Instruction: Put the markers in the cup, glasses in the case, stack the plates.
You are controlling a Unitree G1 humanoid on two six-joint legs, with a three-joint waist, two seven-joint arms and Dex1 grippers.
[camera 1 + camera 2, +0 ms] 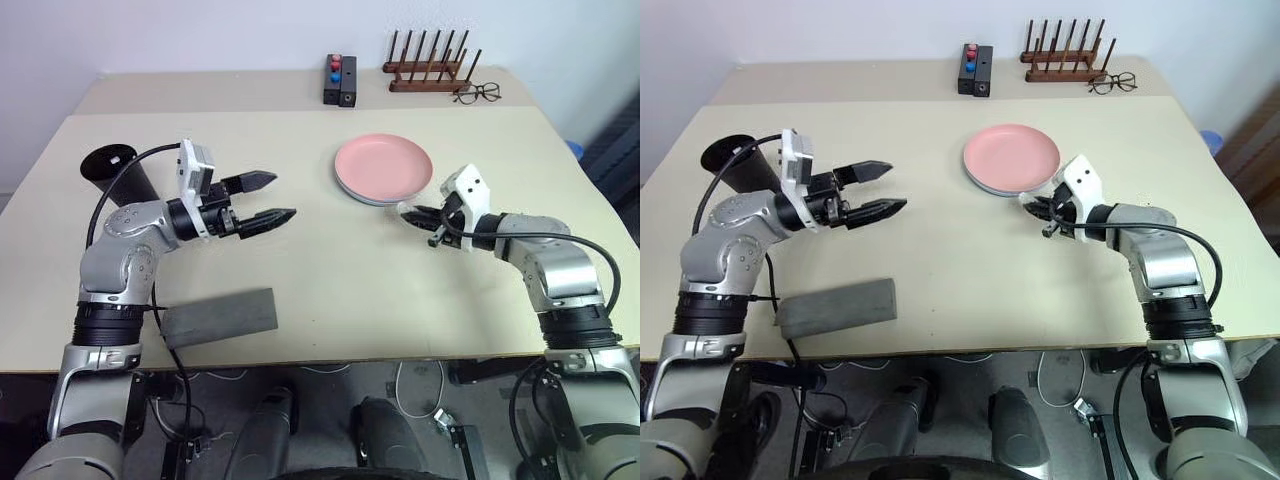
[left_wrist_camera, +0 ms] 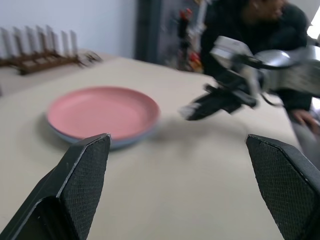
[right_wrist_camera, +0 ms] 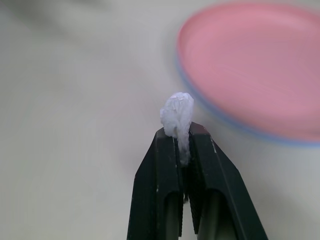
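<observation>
We find the right gripper (image 3: 182, 145) clamped on a small crumpled white wad (image 3: 177, 114), possibly tissue, with the stacked salmon-pink and light-blue round plates (image 1: 383, 167) just beside it. The left gripper (image 1: 277, 200) stands with its jaws apart, empty.

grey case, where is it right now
In the left eye view the grey case lies closed near the table's front edge on the robot's left, just below the left arm, with the black cup farther back.
</observation>
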